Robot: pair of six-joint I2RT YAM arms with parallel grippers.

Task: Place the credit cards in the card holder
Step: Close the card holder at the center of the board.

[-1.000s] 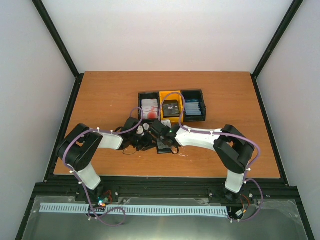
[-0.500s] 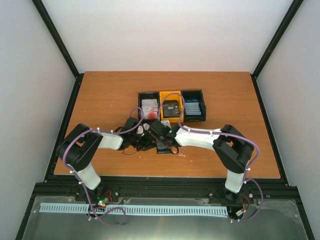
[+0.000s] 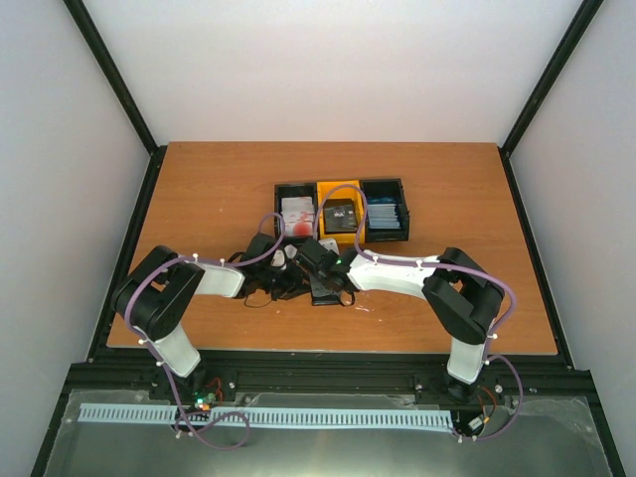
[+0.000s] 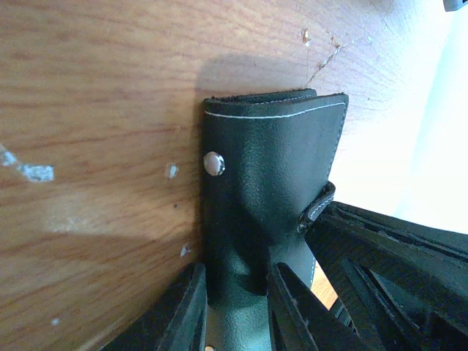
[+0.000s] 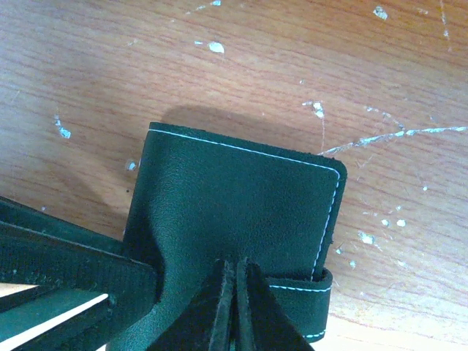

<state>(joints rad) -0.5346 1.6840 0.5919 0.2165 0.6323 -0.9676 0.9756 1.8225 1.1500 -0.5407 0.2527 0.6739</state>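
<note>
holding the card holder [image 4: 270, 183] with both grippers, so the step in hand looks like getting it open so a card can go in. no card is in either gripper. the card holder lies on the desk [image 5: 365, 58] just in front of the bins [image 3: 327, 189] and looks folded shut, with a snap stud [image 4: 213, 163] showing on one side. left gripper [image 4: 235, 292] is at a narrow gap, its two fingers clamped on either side of the card holder's end nearest its camera. right gripper [image 5: 235, 296] is closed all the way, tips pinching the clasp tab [image 5: 307, 281]. credit cards [image 3: 297, 221] sit sorted in the bins, well apart from both grippers. next move, my guess: right gripper peels the pinched tab up while left pins the lower layer. the clasp is already free. then one gripper must let go and fetch a card. risk: the leather slips out of the pinch.
</note>
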